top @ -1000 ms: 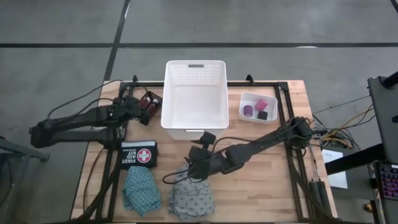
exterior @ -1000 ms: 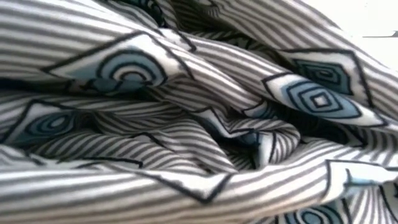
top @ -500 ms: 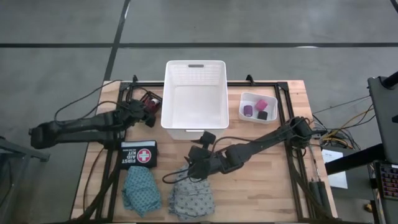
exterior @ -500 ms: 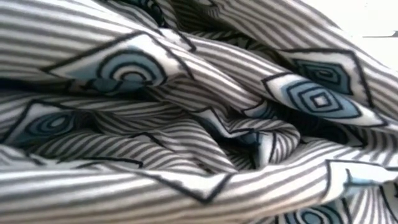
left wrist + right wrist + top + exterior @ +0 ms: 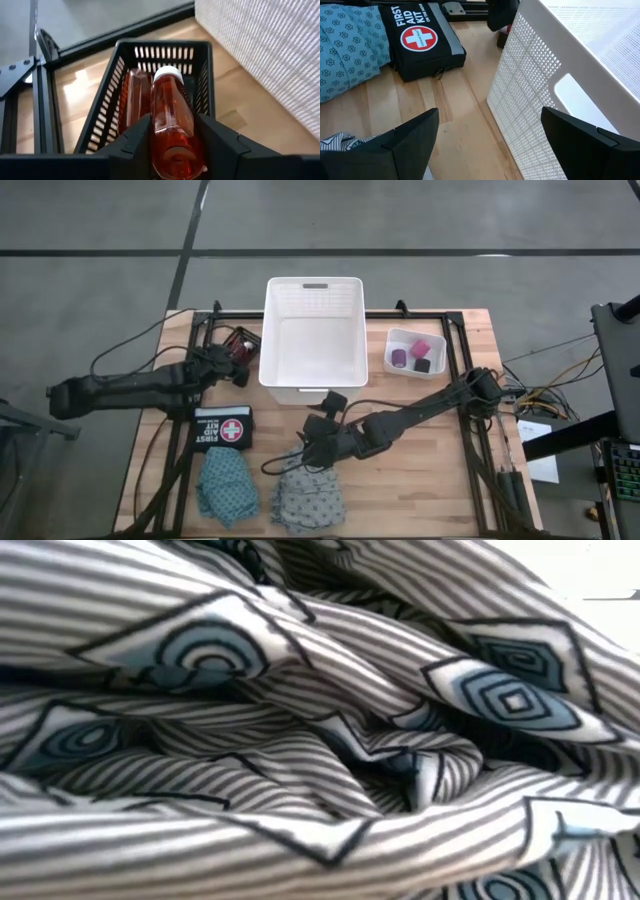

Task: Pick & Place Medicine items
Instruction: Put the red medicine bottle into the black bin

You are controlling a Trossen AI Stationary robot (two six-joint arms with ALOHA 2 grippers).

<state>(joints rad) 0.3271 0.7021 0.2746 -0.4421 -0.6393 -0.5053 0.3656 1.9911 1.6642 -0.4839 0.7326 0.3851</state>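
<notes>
The step in hand looks like the setting-down of a bottle. The left gripper (image 5: 172,142) has its fingers (image 5: 131,145) clenched on a red bottle (image 5: 171,120), white cap pointing away from the wrist, held just above the small black slatted crate (image 5: 102,120) at the table's (image 5: 420,470) left rear, beside the big white basket (image 5: 312,330). A second red bottle (image 5: 134,97) lies in the crate beneath it.

By my reading, the next move calls for opening the fingers to release the bottle in the black crate.

The held bottle is translucent red, slim and smooth, gripped near its base, so it may pivot if swung fast.

The right gripper (image 5: 487,145) waits with fingers spread wide and empty near the table's middle, just by the grey patterned cloth (image 5: 308,502). The teal cloth (image 5: 226,485) lies left of that, the first aid kit (image 5: 222,426) behind it. Purple, pink and black rolls sit in a small white tray (image 5: 415,352) right of the basket.
</notes>
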